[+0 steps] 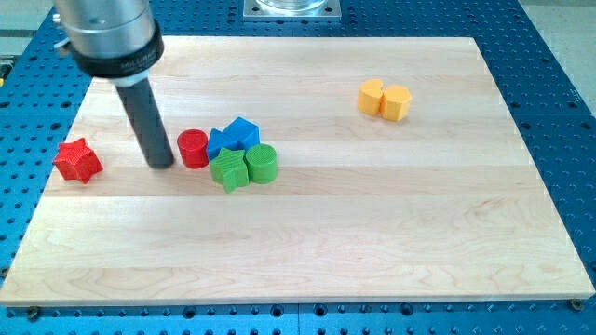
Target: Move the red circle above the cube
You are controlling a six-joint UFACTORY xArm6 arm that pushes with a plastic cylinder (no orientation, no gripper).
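Note:
The red circle (193, 148), a short red cylinder, stands left of centre on the wooden board (372, 233). It touches the blue triangle (223, 141) on its right. The blue cube (244, 132) sits behind the triangle. A green star-like block (227, 169) and a green cylinder (262, 163) lie just below the blue blocks. My tip (160, 164) rests on the board just left of the red circle, a small gap apart. The dark rod rises up to the view's top left.
A red star block (77, 160) lies near the board's left edge. Two yellow blocks (372, 97) (396, 102) sit side by side at the upper right. A blue perforated table (568, 84) surrounds the board.

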